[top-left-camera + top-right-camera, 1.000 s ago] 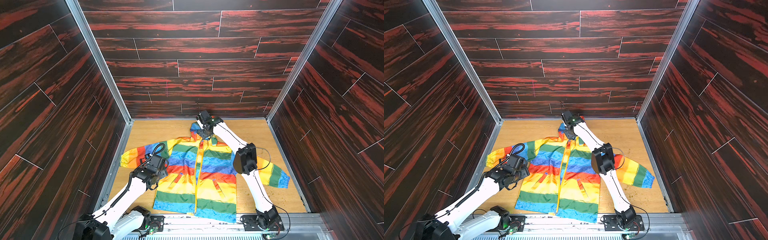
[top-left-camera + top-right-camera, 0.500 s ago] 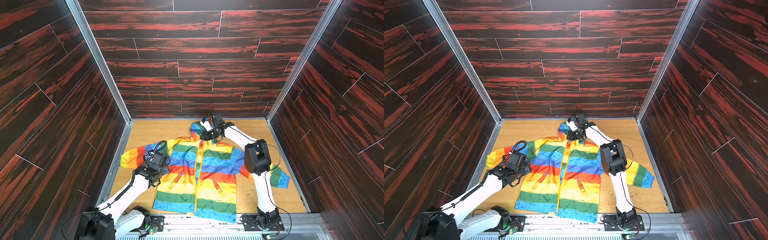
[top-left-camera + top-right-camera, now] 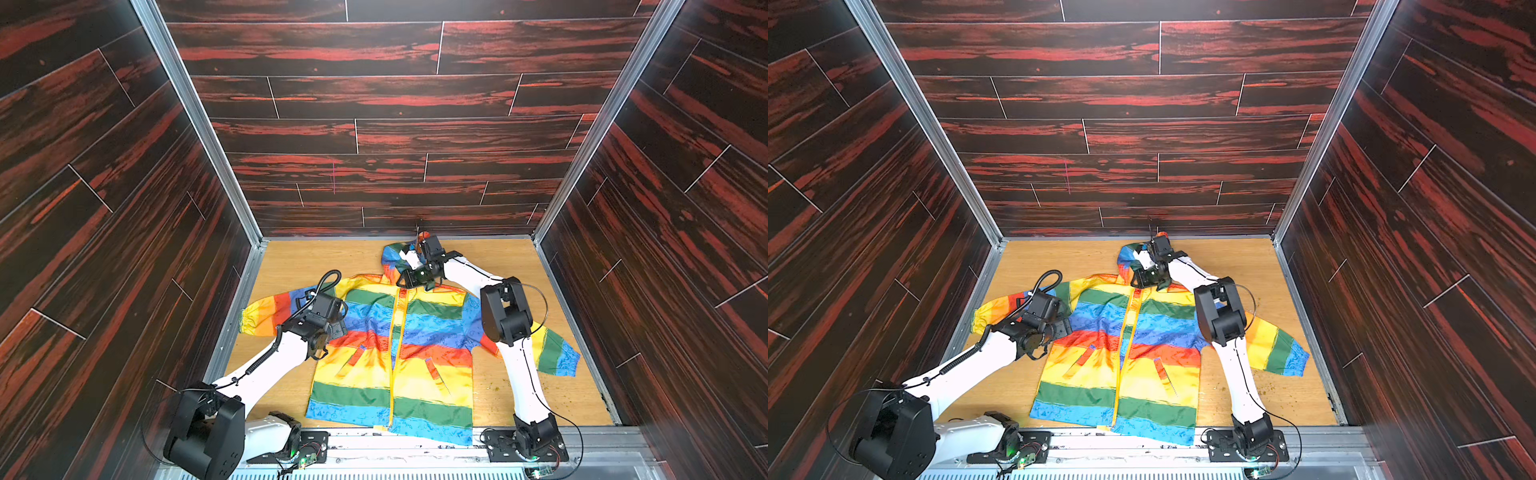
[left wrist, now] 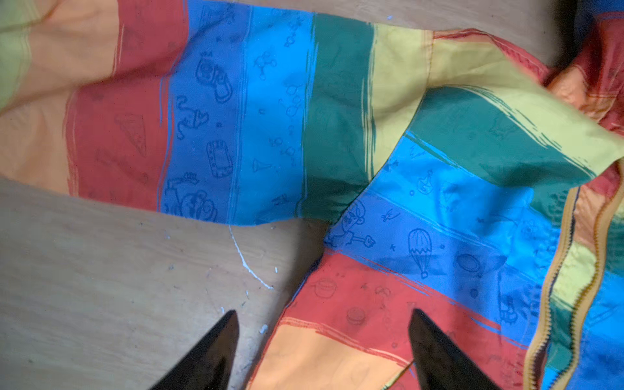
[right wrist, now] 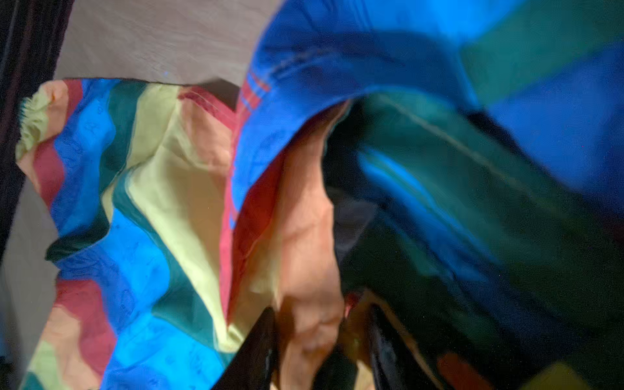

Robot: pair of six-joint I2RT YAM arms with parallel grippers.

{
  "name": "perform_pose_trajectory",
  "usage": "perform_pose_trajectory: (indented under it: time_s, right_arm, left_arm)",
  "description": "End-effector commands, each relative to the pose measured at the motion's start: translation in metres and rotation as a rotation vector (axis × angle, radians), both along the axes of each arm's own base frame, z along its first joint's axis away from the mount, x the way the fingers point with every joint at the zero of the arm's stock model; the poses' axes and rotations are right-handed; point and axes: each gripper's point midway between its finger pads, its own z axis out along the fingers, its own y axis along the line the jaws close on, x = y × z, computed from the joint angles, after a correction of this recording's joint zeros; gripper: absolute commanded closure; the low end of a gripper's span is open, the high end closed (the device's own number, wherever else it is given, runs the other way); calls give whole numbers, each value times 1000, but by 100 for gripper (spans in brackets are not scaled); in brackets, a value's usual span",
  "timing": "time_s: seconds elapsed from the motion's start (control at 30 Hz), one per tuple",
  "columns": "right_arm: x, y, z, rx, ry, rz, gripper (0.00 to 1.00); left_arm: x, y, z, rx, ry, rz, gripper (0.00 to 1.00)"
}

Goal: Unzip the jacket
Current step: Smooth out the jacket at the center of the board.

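No lettering, brand, label or number is showing legibly in any view; the only marks are sitting on the jacket, whose stripes are carrying thin outline doodles in the left wrist view: a hot-air balloon; a ringed planet; a burger; a cooking pot; a pizza slice; a handheld game console; none of them is reading as a word or numeral.

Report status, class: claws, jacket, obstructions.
Left claw open over jacket edge. Right claw at hood, fabric between fingers, grip unclear. Zipper mostly open. No obstruction seen.
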Motion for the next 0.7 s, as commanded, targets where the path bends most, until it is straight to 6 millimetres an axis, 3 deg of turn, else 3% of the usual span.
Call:
perform_pose_trajectory:
  time_s: [0.0,0.07,0.17,0.3,0.4,0.47,0.57,0.67]
  right_arm:
    - [9,-15,88,123,-180,-17,44]
    - [1,-37,99,114,-227,-65,33]
    - [-15,-77,114,66,-328,-159,28]
    - [-40,-128,133,-42,-486,-262,27]
    - [-55,-170,142,-116,-666,-377,29]
    - [-70,-205,148,-67,-797,-480,29]
    - [-94,-243,141,-15,-922,-579,20]
    - [-103,-277,126,-103,-899,-694,16]
  left_arm:
    - [10,7,12,64,-29,-5,7]
    - [20,13,24,122,-73,-16,3]
    - [38,22,53,192,-205,-12,0]
    - [58,37,90,198,-375,40,0]
    - [69,46,103,181,-432,39,0]
    - [75,58,107,167,-466,57,0]
    - [79,81,112,160,-572,121,0]
    - [63,114,121,272,-719,266,0]
